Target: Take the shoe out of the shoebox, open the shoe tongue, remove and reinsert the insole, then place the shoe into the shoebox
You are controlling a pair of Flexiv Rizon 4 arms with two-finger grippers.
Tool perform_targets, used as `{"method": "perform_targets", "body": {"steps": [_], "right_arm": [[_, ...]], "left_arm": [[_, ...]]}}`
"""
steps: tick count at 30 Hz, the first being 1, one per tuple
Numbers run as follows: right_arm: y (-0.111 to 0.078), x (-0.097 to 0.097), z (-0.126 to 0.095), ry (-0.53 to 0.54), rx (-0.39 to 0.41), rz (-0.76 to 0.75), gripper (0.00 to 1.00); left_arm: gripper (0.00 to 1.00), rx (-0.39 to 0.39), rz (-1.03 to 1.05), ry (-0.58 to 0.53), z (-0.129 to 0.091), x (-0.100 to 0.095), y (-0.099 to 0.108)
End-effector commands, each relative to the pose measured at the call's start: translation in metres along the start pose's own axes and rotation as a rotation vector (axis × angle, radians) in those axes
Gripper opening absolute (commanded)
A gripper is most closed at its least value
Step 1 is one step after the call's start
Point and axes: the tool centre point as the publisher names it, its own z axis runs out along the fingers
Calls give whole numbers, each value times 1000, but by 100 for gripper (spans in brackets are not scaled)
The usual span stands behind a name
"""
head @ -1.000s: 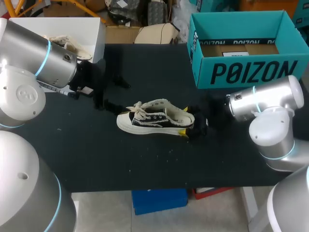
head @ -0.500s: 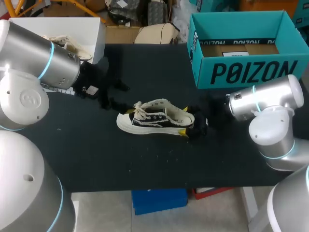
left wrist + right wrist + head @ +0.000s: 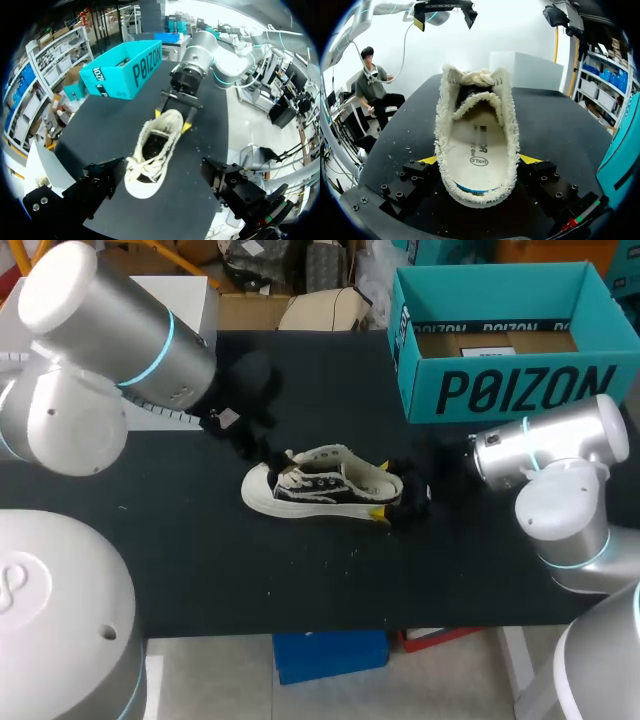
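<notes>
A black-and-white sneaker point(image 3: 320, 485) with a fleecy collar lies on its sole mid-table, toe pointing left. My right gripper point(image 3: 388, 495) is shut on its heel, one yellow tip point(image 3: 427, 160) against each side of the collar. The insole point(image 3: 477, 145) lies flat inside the shoe. My left gripper point(image 3: 262, 455) hovers over the toe end, and its black fingers point(image 3: 100, 185) stand wide open well above the shoe without touching it. The teal shoebox point(image 3: 500, 340) stands open at the back right.
A white box point(image 3: 195, 290) sits at the back left, mostly hidden behind my left arm. Bare black tabletop point(image 3: 200, 560) lies in front of the shoe, up to the near edge.
My left arm has swung in from the left, bringing its open gripper over the shoe's toe. The right arm and the shoe have stayed put.
</notes>
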Motion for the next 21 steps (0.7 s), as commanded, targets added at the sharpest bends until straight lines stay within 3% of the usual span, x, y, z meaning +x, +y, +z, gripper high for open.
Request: {"method": "perform_targets", "body": {"steps": [1,3,5,7,13,21], "right_arm": [[-1,-1,3,-1,0,1,0],[-1,-1,3,-1,0,1,0],[-1,-1,3,-1,0,1,0],[-1,-1,3,-1,0,1,0],[-1,-1,3,-1,0,1,0],[-1,-1,3,-1,0,1,0]], "left_arm": [[100,-21,-1,-2,1,0,-2],[100,-60,-65,-15,4,-2,-5],[100,-196,-218,-70,12,-7,-11],[100,-391,-420,-113,23,-14,-13],[100,-638,-827,-225,29,-22,-7],[100,-656,-850,-232,30,-22,-7]]}}
